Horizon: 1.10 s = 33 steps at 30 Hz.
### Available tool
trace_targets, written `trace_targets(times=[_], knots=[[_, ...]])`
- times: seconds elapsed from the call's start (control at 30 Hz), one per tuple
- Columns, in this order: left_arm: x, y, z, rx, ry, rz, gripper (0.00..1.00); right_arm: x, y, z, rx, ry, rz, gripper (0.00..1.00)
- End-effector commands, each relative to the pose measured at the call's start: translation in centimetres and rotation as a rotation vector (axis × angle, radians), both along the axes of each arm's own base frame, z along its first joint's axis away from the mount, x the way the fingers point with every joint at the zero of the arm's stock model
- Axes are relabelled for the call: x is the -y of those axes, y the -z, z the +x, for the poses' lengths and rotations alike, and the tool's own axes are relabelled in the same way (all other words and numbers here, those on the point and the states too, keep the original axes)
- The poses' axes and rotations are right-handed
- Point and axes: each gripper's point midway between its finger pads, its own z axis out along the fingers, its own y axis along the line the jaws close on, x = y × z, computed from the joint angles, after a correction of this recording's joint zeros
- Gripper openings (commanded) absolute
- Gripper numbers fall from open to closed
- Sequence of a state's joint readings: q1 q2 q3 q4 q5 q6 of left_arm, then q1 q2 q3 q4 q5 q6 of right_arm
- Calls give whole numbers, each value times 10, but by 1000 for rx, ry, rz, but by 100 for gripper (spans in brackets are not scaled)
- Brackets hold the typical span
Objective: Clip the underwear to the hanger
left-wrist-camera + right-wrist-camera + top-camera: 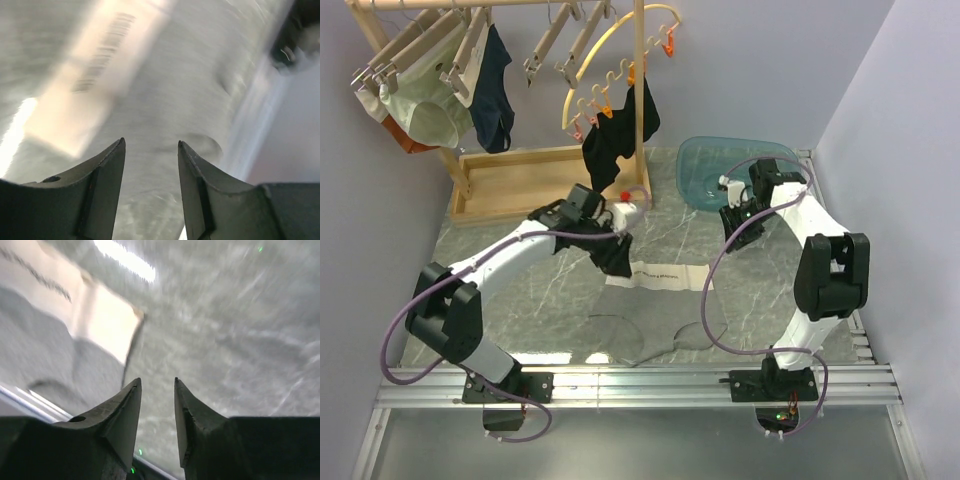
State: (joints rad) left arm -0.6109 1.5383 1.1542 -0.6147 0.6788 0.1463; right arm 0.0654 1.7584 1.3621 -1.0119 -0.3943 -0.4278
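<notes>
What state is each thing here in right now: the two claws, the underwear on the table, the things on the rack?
Left gripper: open, holding nothing.
Right gripper: open, holding nothing.
Underwear: flat on the table, unclipped.
Pale green briefs: hanging clipped on the rack.
Navy briefs: hanging on the rack.
Wooden hanger: hanging on the rack, clips empty.

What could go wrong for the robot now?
The underwear lies flat on the table, so the open left gripper and right gripper might pinch only a little of it and drop it. The left arm also looks close to the hanging black cloth and could snag it.
</notes>
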Motion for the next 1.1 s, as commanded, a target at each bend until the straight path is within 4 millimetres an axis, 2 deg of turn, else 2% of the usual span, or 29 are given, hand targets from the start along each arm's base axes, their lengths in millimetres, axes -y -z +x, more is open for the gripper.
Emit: trace_targets(times=[0.0, 0.03, 0.17, 0.23, 0.43, 0.5, 0.57, 0.67, 0.73, 0.93, 1.07], knots=[[-16, 1, 41, 37, -231, 29, 51, -15, -13, 31, 76, 87, 69, 40], [-22, 11, 56, 20, -320, 52, 50, -22, -7, 30, 45, 93, 80, 39], [-38, 38, 86, -19, -467, 131, 46, -35, 11, 21, 1, 88, 79, 40], [-46, 54, 93, -37, -514, 179, 46, -38, 22, 13, -22, 81, 58, 42], [-58, 86, 101, -72, -569, 267, 45, -50, 48, 10, -66, 65, 53, 43], [-54, 82, 101, -66, -531, 230, 44, -53, 53, 8, -78, 59, 50, 43], [-48, 69, 98, -48, -491, 177, 45, -55, 61, 7, -95, 56, 50, 41], [-51, 70, 91, -30, -464, 206, 46, -57, 69, 7, -123, 55, 54, 39], [-56, 77, 90, -41, -483, 232, 46, -57, 72, 9, -126, 56, 52, 36], [-62, 108, 90, -110, -559, 298, 42, -56, 74, 11, -118, 49, 42, 16], [-67, 122, 88, -134, -579, 339, 28, -57, 73, 16, -105, 42, 36, 4]])
